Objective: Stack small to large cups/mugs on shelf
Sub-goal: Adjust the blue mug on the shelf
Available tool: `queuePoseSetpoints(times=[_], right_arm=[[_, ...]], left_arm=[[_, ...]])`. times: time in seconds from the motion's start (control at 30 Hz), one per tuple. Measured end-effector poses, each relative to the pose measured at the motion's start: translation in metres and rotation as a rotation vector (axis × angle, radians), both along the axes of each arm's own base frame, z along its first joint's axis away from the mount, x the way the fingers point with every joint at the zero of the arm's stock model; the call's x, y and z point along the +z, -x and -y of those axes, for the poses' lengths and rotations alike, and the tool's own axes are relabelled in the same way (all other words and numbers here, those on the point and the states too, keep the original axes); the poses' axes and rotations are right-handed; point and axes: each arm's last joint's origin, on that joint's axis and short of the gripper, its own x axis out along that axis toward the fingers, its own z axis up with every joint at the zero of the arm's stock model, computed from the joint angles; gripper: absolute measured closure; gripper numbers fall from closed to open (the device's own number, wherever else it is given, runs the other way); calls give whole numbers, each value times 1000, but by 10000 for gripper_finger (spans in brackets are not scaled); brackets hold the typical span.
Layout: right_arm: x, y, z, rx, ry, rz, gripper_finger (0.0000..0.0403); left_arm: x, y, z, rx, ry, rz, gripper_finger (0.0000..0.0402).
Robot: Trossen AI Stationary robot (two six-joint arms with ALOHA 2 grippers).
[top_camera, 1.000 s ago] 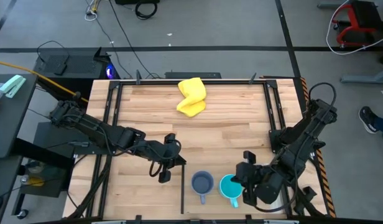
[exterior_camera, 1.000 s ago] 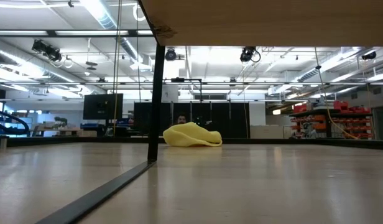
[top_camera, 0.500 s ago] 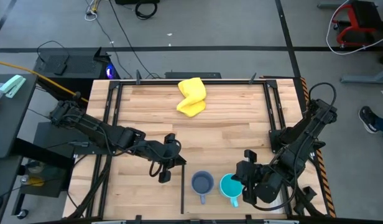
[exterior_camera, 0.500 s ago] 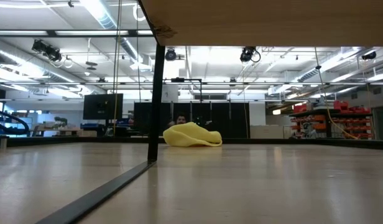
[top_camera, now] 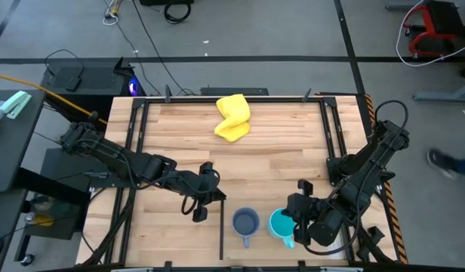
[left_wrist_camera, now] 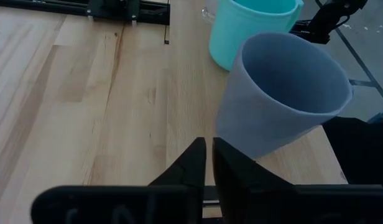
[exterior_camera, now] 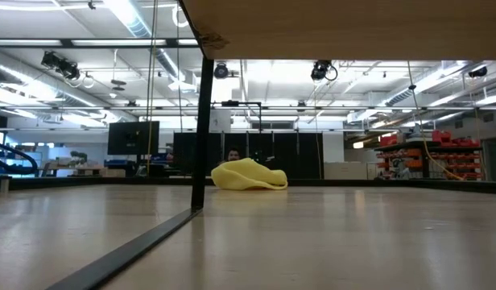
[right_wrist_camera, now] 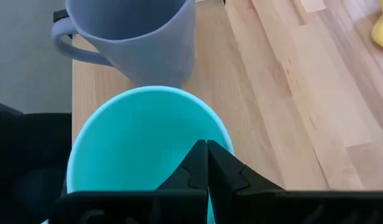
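Observation:
The grey-blue mug (top_camera: 245, 222) stands upright on the raised shelf near its near edge, handle toward that edge. The cyan mug (top_camera: 281, 224) stands just right of it. My left gripper (top_camera: 220, 199) is shut and hovers left of the grey-blue mug (left_wrist_camera: 281, 93), apart from it. My right gripper (top_camera: 287, 217) is shut, its fingers reaching over the cyan mug's mouth (right_wrist_camera: 142, 149). A see-through rim (left_wrist_camera: 207, 10) shows beside the cyan mug in the left wrist view; I cannot tell whether it is the clear cup. My right gripper (right_wrist_camera: 206, 149) has its shut fingers slanting down from the table's right into the cyan mug's mouth, by the inner wall near the rim (right_wrist_camera: 224, 140). The mug stands on the raised shelf. Whether the fingertips touch the wall, I cannot tell.
A crumpled yellow cloth (top_camera: 233, 117) lies near the table's far edge, also in the low view (exterior_camera: 248, 175). A black post (exterior_camera: 201, 121) carries a wooden shelf board (exterior_camera: 345, 24) overhead. A black rail (top_camera: 221, 234) runs along the table left of the mugs.
My right gripper has shifted slightly toward the table's far edge, and the cyan mug has slid a little the same way with it. The grey-blue mug and my left arm have stayed put.

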Motion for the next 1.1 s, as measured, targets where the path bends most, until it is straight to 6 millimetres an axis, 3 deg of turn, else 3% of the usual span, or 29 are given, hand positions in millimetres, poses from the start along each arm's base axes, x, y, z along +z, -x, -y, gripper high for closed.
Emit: queuePoseSetpoints(times=[0.37, 0.57, 0.83, 1.1], right_arm=[[2, 1, -6, 28, -24, 35, 398], [14, 10, -13, 92, -39, 89, 400], [40, 45, -35, 136, -61, 229, 401], [20, 85, -60, 14, -50, 249, 402]], left_arm=[[0, 0, 0, 0, -1, -2, 371], [-1, 0, 0, 0, -3, -9, 374], [-2, 2, 1, 1, -1, -24, 363], [-3, 2, 1, 6, 4, -31, 371]])
